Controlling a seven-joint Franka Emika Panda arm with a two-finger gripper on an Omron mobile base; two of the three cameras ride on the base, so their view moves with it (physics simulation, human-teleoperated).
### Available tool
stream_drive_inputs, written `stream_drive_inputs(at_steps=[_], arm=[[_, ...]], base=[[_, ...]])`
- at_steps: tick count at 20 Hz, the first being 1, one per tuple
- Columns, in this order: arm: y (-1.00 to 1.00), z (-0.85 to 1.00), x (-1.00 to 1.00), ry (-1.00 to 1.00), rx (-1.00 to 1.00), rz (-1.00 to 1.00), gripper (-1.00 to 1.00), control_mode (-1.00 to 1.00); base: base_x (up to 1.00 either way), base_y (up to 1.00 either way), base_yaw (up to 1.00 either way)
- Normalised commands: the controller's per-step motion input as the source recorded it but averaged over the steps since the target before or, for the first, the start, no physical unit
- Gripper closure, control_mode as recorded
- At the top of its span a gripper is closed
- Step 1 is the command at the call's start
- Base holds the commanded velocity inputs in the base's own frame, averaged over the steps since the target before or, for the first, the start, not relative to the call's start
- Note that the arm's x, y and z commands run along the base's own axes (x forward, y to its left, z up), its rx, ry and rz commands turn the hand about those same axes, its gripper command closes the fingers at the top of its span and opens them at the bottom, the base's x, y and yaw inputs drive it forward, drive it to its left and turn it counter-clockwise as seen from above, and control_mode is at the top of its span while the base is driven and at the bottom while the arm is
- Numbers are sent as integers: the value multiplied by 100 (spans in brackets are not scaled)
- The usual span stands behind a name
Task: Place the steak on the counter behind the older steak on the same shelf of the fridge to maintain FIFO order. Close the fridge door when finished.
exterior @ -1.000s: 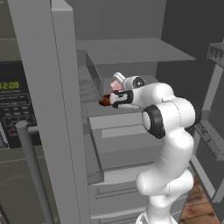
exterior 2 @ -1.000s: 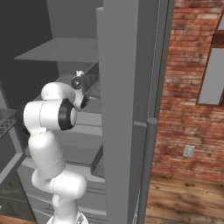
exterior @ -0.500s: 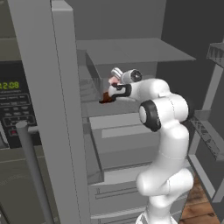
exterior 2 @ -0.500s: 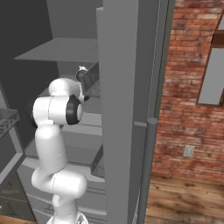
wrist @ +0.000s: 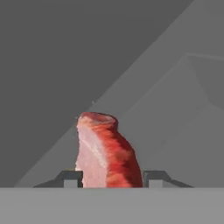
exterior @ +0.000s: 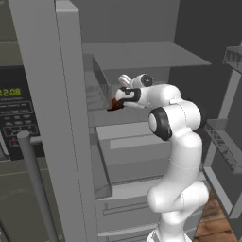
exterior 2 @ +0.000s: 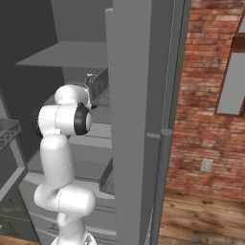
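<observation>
The fridge (exterior: 56,118) is seen standing open, its tall grey door panel rising at the left of the left base view and its other door edge (exterior 2: 139,119) with a vertical bar handle (exterior 2: 160,186) filling the middle of the right base view. Inside, an upper shelf panel (exterior: 142,54) is shown spanning the compartment, and below it the shelf (exterior: 101,101) at which the arm is working. Grey drawer fronts (exterior: 137,142) are stacked beneath that shelf. A microwave panel (exterior: 14,113) with a lit clock is seen left of the fridge, and a red brick wall (exterior 2: 206,105) right of it.

The white arm (exterior: 177,156) is seen rising from the floor and bent forward into the compartment, with the claw (exterior: 118,101) reached in at shelf level. A dark reddish piece, the steak (exterior: 113,106), is seen at the claw's tip on the shelf's near part.

In the hand view the steak (wrist: 105,151) is shown upright between the two finger tips (wrist: 72,178), pale pink on its left face and red along its right edge. A visible gap is left between the meat and the right tip, while the left tip lies just beside it; the jaws are parted, and whether the meat is held at all cannot be told. Behind it the grey inner walls of the fridge are seen.
</observation>
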Motion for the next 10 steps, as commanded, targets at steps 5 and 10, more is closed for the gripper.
stream_drive_inputs(at_steps=[5,10], arm=[[6,-26,-6,-3,-2,2,-100,-100],[0,-1,-48,-1,0,0,-100,-100]], base=[[0,0,0],[0,0,0]])
